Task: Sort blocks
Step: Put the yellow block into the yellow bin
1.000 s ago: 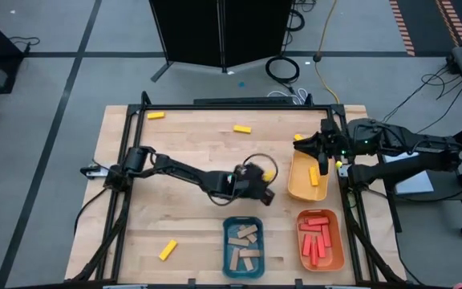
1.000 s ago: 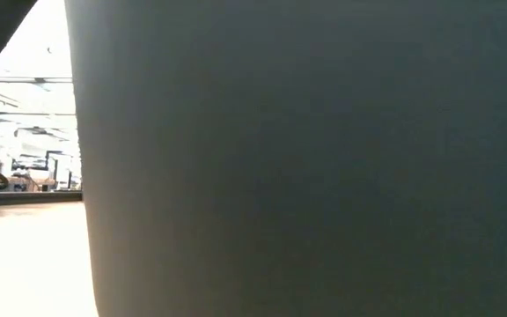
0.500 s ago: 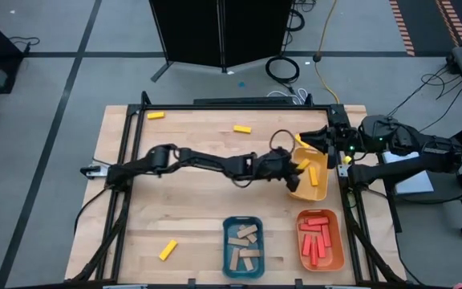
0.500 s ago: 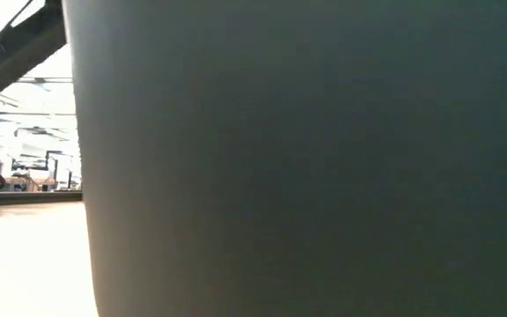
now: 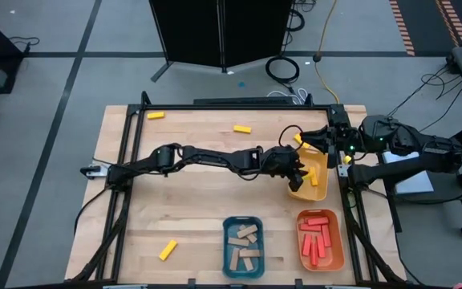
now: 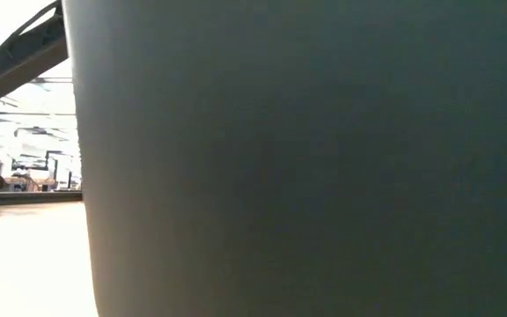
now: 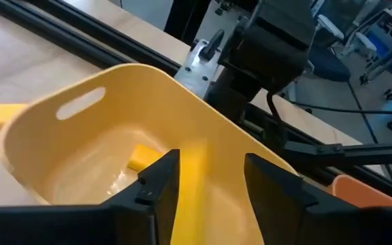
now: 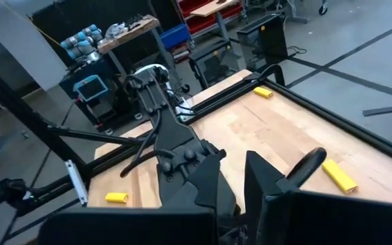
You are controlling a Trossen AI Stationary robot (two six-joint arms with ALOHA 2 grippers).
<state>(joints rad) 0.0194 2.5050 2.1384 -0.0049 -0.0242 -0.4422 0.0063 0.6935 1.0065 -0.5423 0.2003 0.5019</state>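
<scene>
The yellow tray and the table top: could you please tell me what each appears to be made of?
The yellow rounded rectangular tray looks like moulded plastic: a smooth, slightly glossy one-piece wall with a cut-out handle slot. The pale table top looks like butcher-block wood, with narrow glued strips and visible grain under a matt finish. The yellow rectangular block between the left gripper's fingers seems to be painted wood, though blur leaves that open.

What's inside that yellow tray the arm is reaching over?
In the yellow tray, one yellow block lies on the floor, and another yellow block sits between the left gripper's fingers above it. The fingers hide the tray's near part.
</scene>
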